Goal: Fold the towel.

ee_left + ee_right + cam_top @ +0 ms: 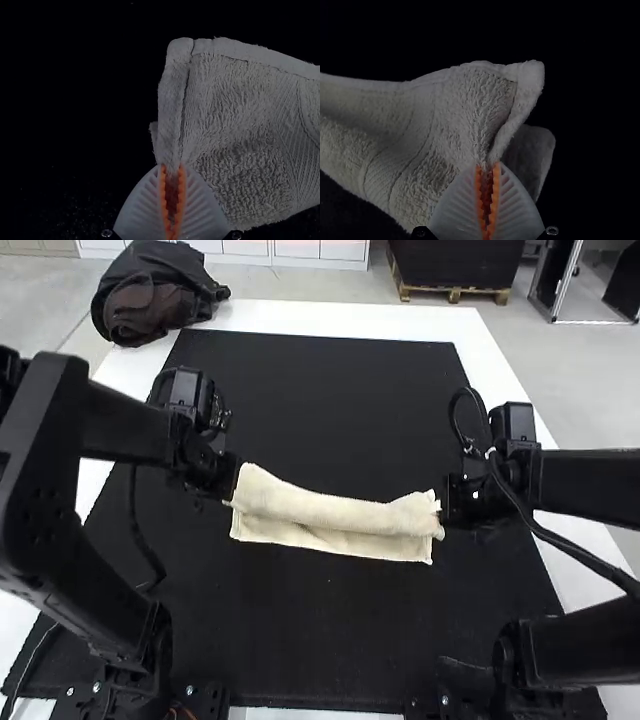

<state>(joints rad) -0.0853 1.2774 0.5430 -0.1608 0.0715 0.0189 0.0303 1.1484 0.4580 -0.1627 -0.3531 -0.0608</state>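
Cream terry towel (335,512) was loosely doubled, both ends held.
White-ribbed left gripper (233,498) had clenched one side edge, white-ribbed right gripper (441,508) the opposite.

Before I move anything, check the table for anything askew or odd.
The towel looks slightly askew: where the right gripper pinches it, the cloth is puckered and another layer juts out beyond, so the edges don't line up. The dark bundle at the table's far left corner seems unrelated to folding.
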